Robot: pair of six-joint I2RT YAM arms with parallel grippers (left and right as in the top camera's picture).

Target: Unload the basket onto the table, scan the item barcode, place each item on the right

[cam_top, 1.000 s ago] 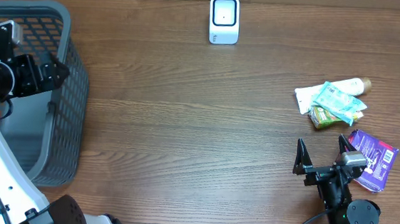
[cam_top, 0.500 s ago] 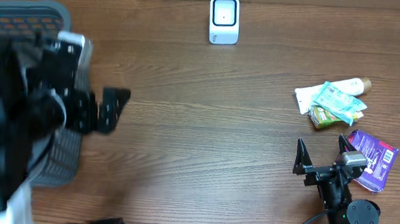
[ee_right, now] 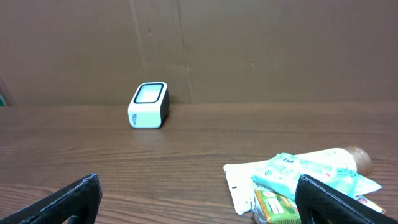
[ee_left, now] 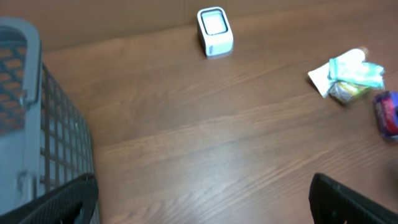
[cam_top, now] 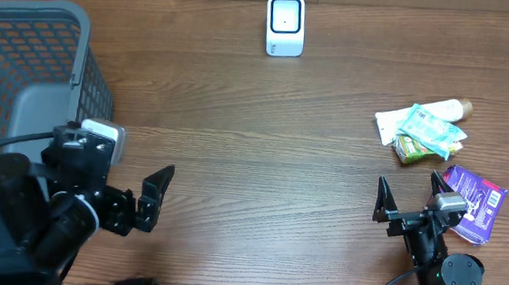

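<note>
Hovering at lower left, left gripper [ee_left: 204, 182] gapes empty; right gripper [cam_top: 408, 180], lower right, likewise, beside a glossy purple packet [cam_top: 477, 202] lying flat.

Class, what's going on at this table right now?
The job is scanning an item's barcode, but nothing is picked up yet. The left gripper hangs open beside the grey basket; the right gripper is open next to the purple packet. More packets lie piled nearby, and the white scanner stands at the far edge.
</note>
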